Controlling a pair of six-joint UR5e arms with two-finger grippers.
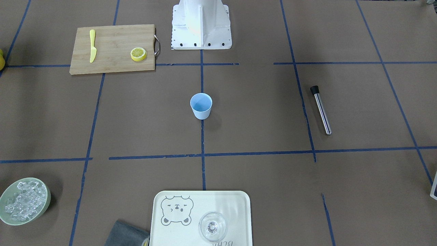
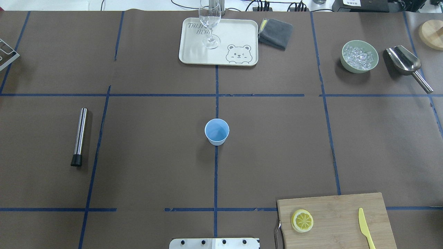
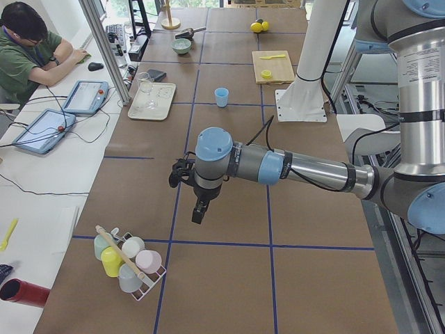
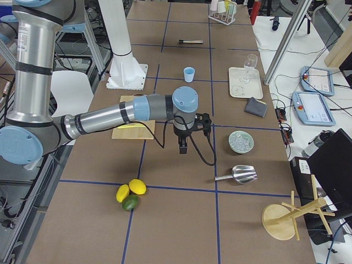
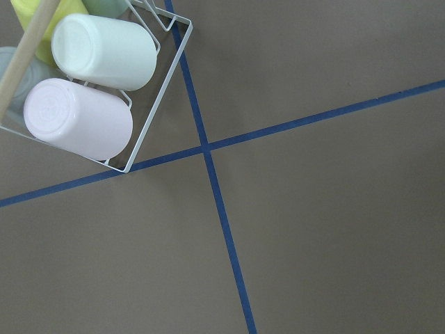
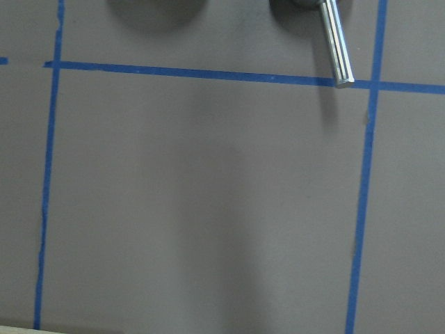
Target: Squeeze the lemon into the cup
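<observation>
- currently you are seeing the lemon (image 2: 302,220) lying flat on the cutting board (image 2: 335,205), apart from the yellow knife (image 2: 365,226).
- the cup (image 2: 217,131) is standing upright mid-table, well apart from the board.
- the left gripper (image 3: 199,211) and right gripper (image 4: 182,146) are hanging over bare table, and you cannot tell their jaw state.
</observation>
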